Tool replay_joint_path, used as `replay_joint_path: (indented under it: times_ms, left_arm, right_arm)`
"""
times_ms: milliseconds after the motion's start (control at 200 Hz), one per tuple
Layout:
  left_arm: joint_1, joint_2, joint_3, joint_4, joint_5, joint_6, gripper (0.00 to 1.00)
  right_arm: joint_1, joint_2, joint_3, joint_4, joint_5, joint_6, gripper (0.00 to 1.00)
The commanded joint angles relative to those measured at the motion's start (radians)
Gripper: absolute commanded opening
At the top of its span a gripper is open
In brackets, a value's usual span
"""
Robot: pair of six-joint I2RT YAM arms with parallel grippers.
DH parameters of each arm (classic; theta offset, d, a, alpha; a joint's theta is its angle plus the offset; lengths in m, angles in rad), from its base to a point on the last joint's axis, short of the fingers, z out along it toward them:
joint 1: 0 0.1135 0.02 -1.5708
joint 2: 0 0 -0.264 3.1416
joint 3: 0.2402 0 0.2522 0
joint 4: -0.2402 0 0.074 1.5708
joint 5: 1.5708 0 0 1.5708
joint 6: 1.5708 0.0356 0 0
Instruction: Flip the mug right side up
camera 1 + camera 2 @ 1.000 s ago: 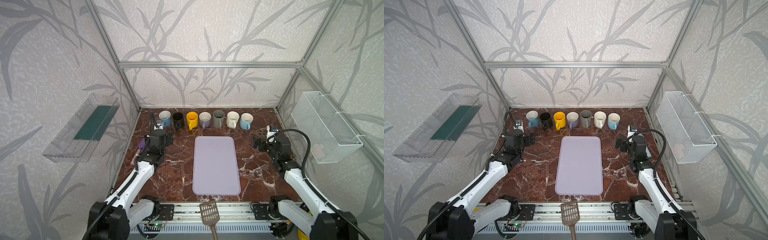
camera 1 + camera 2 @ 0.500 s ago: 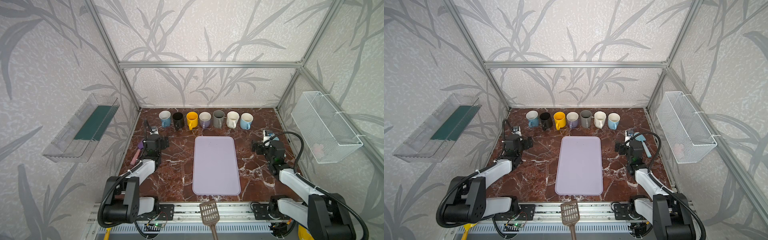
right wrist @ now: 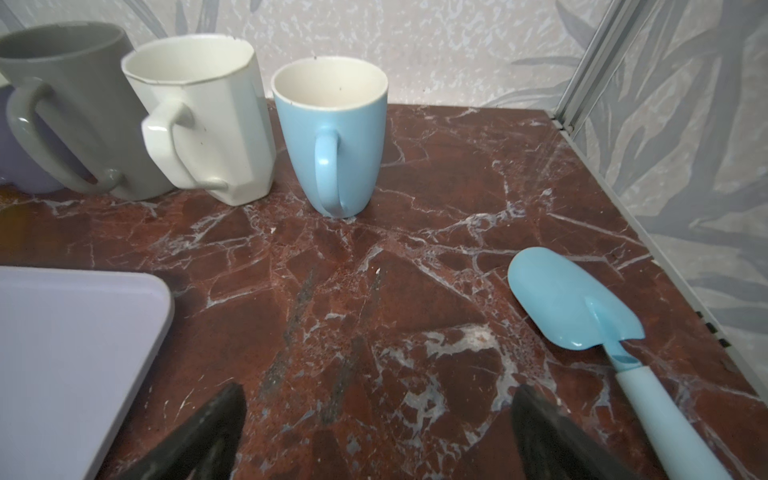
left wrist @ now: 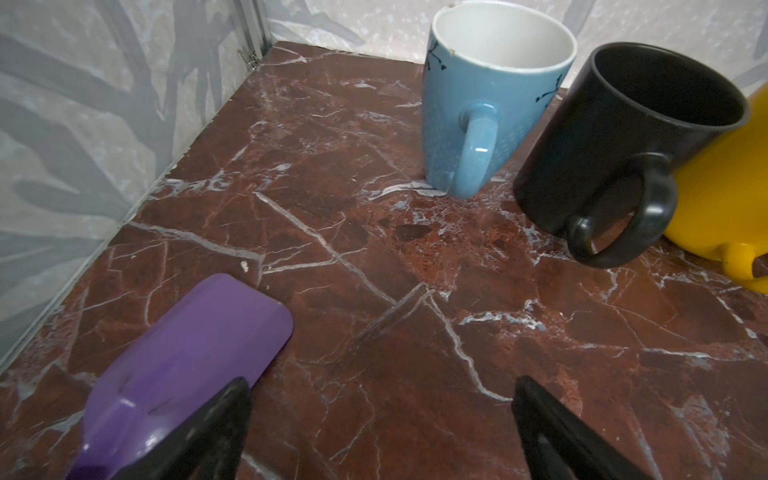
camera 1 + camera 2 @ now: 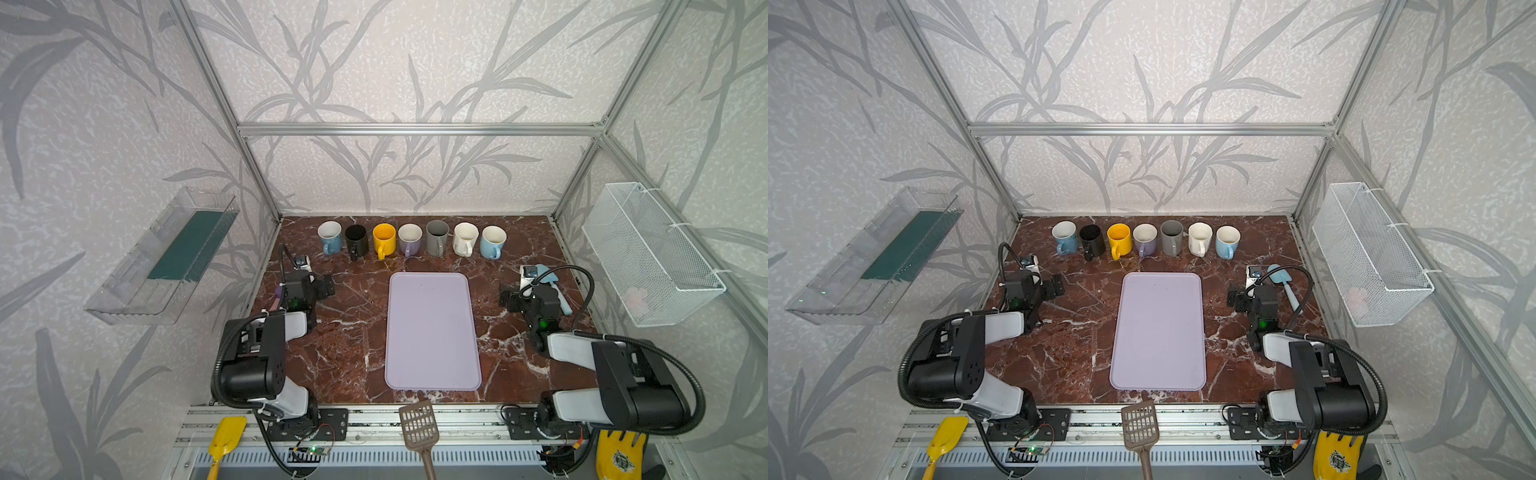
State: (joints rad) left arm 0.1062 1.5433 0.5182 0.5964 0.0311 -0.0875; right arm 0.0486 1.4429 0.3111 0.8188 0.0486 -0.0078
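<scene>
- Seven mugs [image 5: 410, 240]: all upright, rims up, in a row at 12 o'clock of the tray [image 5: 432, 332].
- Left gripper [image 4: 380, 386]: jaws wide apart, empty, tray's 10 o'clock.
- Right gripper [image 3: 380, 392]: jaws wide apart, empty, 2 o'clock.

No writing can be read anywhere. The yellow glove [image 5: 619, 455] hanging at the front rail carries a round dark emblem, seen in both top views, but its lettering is too small to make out. The blue mug [image 4: 494, 95] bears only black twig drawings.
</scene>
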Motion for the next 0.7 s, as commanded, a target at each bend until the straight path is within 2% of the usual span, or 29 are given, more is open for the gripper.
replay_joint_path:
  times_ms: [0,25,95,200,345,470,530,620,700]
  left_arm:
    - [0.004,-0.003,0.028,0.010,0.052,0.009,0.99]
    - [0.003,-0.003,0.025,0.019,0.052,0.009,0.99]
    - [0.004,-0.003,0.023,0.022,0.052,0.011,0.99]
    - [0.003,-0.006,0.017,0.029,0.052,0.012,0.99]
    - [0.003,-0.018,-0.020,0.083,0.060,0.027,0.99]
    - [-0.001,-0.023,-0.139,0.264,0.018,0.016,0.99]
    - [-0.001,0.036,-0.177,0.442,0.017,0.019,0.99]
    - [-0.003,-0.016,-0.127,0.250,0.027,0.027,0.99]
    - [-0.003,0.013,-0.149,0.346,0.023,0.026,0.99]
  right_arm:
    - [-0.003,0.150,0.010,0.272,-0.045,-0.008,0.99]
    - [-0.003,0.148,0.014,0.267,-0.063,-0.017,0.99]
    - [-0.001,0.072,0.074,0.019,-0.080,-0.030,0.99]
    - [0.005,0.138,0.053,0.171,-0.090,-0.037,0.99]
    - [0.007,0.094,0.087,0.032,-0.090,-0.042,0.99]
    - [0.009,0.104,0.081,0.057,-0.091,-0.043,0.99]
    - [0.008,0.100,0.085,0.048,-0.090,-0.044,0.99]
    - [0.008,0.100,0.085,0.048,-0.090,-0.044,0.99]
    - [0.008,0.100,0.085,0.048,-0.090,-0.043,0.99]
